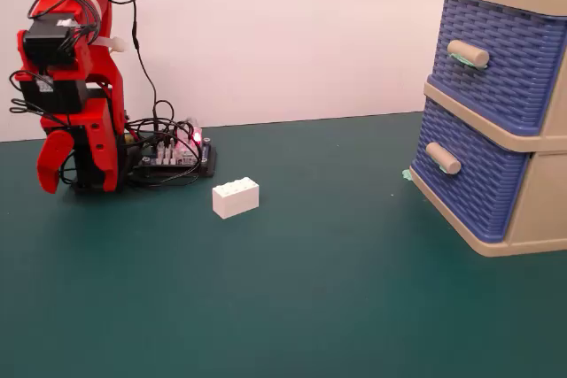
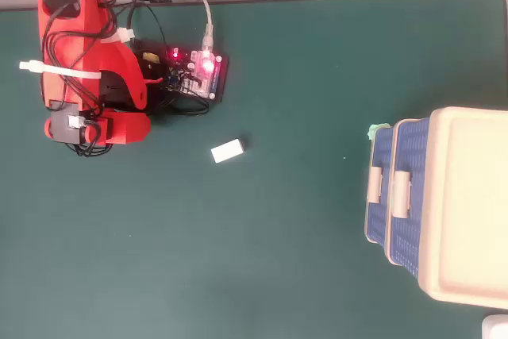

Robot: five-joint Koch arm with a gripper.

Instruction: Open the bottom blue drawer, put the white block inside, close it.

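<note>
At the far left of the fixed view, the red arm sits folded over its base, wrapped in black cables, with the gripper hanging down close to the green table. The red jaws stand partly open; nothing is held between them. Just right of the arm lies a small circuit board with a red light glowing, cables running into it. Further right and a little nearer the camera, the white block rests on the table, studs up, well apart from the arm and from the drawers. Along the right edge stands the beige drawer unit, holding two blue woven-pattern drawers. The upper drawer is shut. Below it, the bottom blue drawer also looks closed, its beige handle pointing toward the block. From overhead, the block lies between the arm and the unit.
</note>
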